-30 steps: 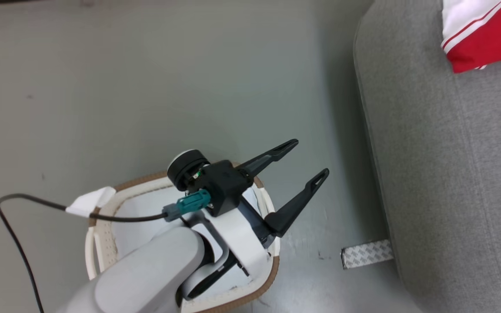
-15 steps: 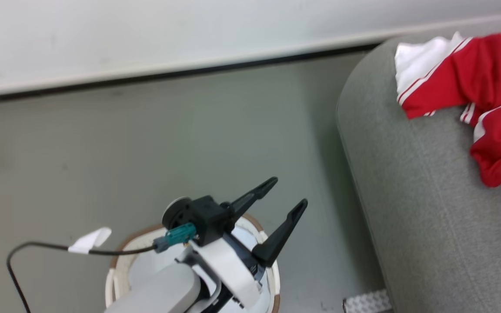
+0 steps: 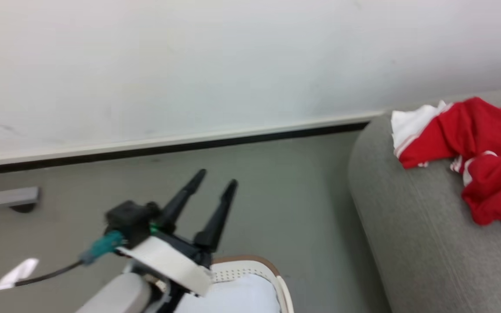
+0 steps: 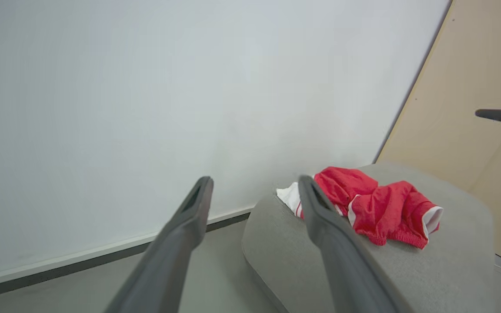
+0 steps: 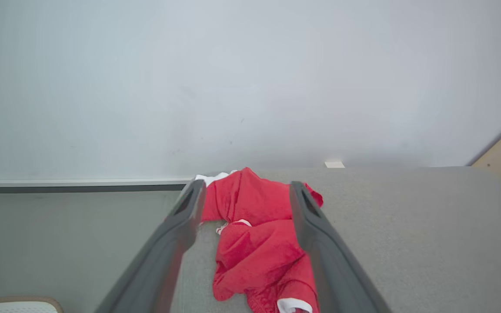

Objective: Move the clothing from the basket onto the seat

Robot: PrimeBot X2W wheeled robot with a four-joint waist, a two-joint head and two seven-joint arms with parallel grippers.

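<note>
Left gripper [image 3: 215, 180] stood wide open and empty by the basket [image 3: 250, 263], lower centre; the clothing [image 3: 485, 143] lay on the seat [image 3: 407, 226], right of frame, seemingly nearer my open, empty right gripper [image 5: 246, 191].

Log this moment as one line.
left pincer: open, empty | right pincer: open, empty | red and white fabric clothing: lying on light grey upholstered seat | cream perforated plastic basket: on floor

Setting: a bare indoor test room, loosely staged as a home corner. Evidence: plain white wall [image 3: 189, 65], dark skirting [image 3: 215, 144], smooth grey floor [image 3: 285, 195], tan board panel [image 4: 468, 121]. Furnishings: grey seat [image 3: 407, 243], laundry basket [image 3: 242, 274].
</note>
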